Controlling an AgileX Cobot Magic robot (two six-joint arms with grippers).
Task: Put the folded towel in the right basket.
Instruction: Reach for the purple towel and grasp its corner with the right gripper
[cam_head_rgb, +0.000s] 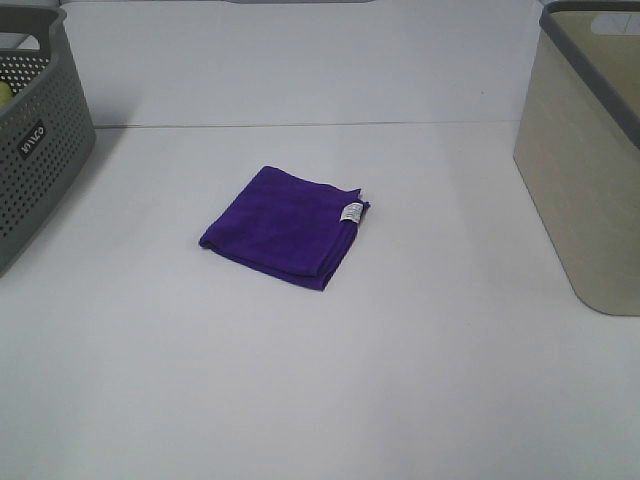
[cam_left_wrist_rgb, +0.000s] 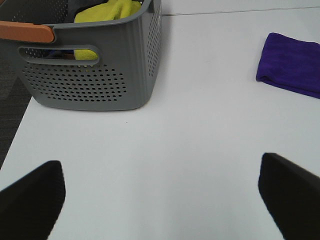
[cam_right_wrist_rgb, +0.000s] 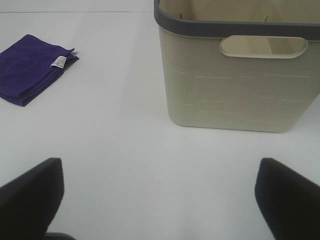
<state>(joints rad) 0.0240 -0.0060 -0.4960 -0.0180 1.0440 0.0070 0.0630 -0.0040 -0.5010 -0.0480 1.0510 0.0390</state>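
A folded purple towel (cam_head_rgb: 287, 225) with a small white tag lies flat in the middle of the white table. It also shows in the left wrist view (cam_left_wrist_rgb: 292, 63) and the right wrist view (cam_right_wrist_rgb: 31, 69). The right basket (cam_head_rgb: 588, 150) is beige with a grey rim and stands at the table's right side; it looks empty in the right wrist view (cam_right_wrist_rgb: 235, 65). My left gripper (cam_left_wrist_rgb: 160, 195) is open and empty, well short of the towel. My right gripper (cam_right_wrist_rgb: 160, 195) is open and empty, in front of the beige basket. Neither gripper shows in the exterior high view.
A grey perforated basket (cam_head_rgb: 35, 140) stands at the table's left side; the left wrist view shows it (cam_left_wrist_rgb: 90, 75) with an orange handle and yellow cloth (cam_left_wrist_rgb: 107, 12) inside. The table's left edge meets dark floor (cam_left_wrist_rgb: 10, 115).
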